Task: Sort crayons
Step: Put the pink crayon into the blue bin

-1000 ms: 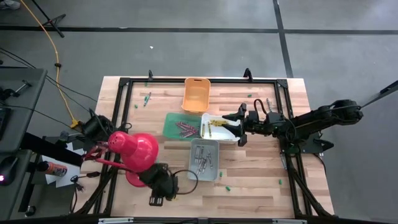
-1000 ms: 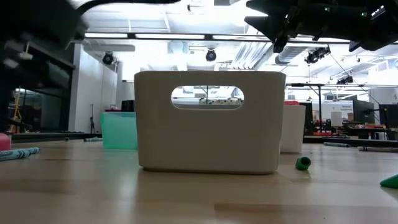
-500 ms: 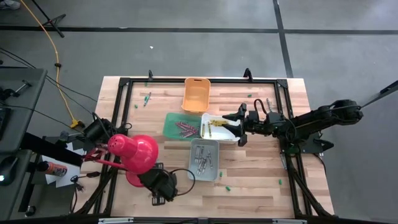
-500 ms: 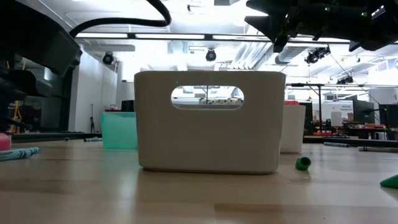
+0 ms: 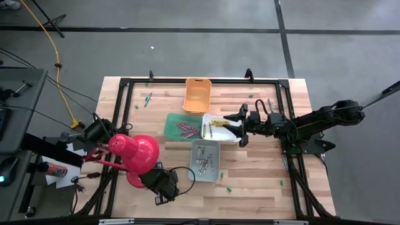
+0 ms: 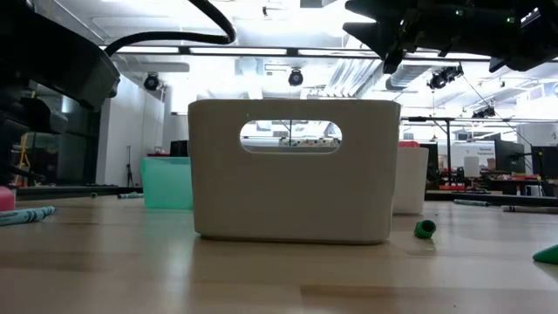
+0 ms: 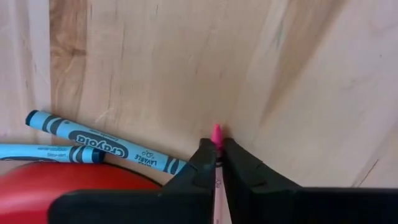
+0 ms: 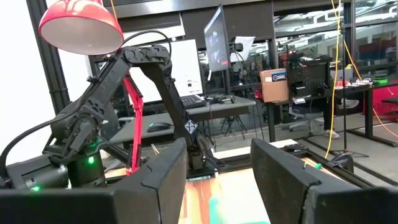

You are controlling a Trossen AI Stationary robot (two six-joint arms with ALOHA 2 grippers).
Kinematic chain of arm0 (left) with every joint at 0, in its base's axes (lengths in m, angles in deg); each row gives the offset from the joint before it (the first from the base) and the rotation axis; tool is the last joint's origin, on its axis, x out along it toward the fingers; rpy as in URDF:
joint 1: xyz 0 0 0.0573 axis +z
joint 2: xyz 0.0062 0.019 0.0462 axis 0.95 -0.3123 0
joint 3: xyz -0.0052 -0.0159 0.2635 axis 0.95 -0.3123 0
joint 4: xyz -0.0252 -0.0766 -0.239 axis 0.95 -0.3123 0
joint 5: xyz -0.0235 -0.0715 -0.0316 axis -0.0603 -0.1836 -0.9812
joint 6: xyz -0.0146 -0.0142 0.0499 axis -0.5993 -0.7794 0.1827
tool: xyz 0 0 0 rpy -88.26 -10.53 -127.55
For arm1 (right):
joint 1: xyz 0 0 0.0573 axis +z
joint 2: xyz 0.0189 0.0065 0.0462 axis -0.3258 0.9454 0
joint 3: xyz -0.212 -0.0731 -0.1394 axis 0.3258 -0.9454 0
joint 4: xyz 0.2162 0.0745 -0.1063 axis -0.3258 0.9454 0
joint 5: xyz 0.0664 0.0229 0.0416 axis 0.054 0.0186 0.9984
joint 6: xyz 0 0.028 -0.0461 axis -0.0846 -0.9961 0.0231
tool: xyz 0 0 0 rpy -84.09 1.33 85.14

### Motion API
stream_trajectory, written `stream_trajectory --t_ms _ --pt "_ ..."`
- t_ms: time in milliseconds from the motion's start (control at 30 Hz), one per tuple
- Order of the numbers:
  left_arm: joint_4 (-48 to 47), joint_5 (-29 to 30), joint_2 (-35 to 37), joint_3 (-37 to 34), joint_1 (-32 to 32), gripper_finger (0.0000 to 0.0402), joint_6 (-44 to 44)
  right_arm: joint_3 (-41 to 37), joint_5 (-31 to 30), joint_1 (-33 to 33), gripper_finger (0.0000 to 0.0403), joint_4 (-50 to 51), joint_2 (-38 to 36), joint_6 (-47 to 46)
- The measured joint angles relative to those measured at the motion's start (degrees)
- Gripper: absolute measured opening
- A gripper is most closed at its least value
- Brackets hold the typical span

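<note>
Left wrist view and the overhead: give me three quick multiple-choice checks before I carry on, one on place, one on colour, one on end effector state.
1. Where is the left end effector?
A. Over the orange bin
B. Low at the table's near-left area, beside the red lamp
C. Above the white bin

2. What colour is the crayon tip between the left end effector's fingers?
A. Pink
B. Green
C. Yellow

3. How does the right end effector stand?
A. Shut on a crayon
B. Open, holding nothing
C. Out of view

Answers: 1 B, the left end effector sits by the red lamp. 2 A, the pink crayon pokes out past the fingers. 3 B, the right end effector hangs over the white bin with fingers apart.
</note>
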Motion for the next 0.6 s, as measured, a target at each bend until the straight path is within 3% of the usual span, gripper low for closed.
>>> stream_trajectory --t_ms 333,500,600 --pt "1.17 -2.82 -0.51 1.83 0.37 0.0001 2.14 0.0 0.0 0.0 0.0173 0.03 0.0 0.0" --pt "2.28 -3.17 -0.44 6.13 0.3 0.0001 9.11 0.0 -0.02 -0.01 0.0173 0.29 0.0 0.02" --pt "2.17 -0.35 -0.4 8.89 0.35 0.0 14.47 0.0 -0.02 0.0 0.0173 0.43 0.0 0.02"
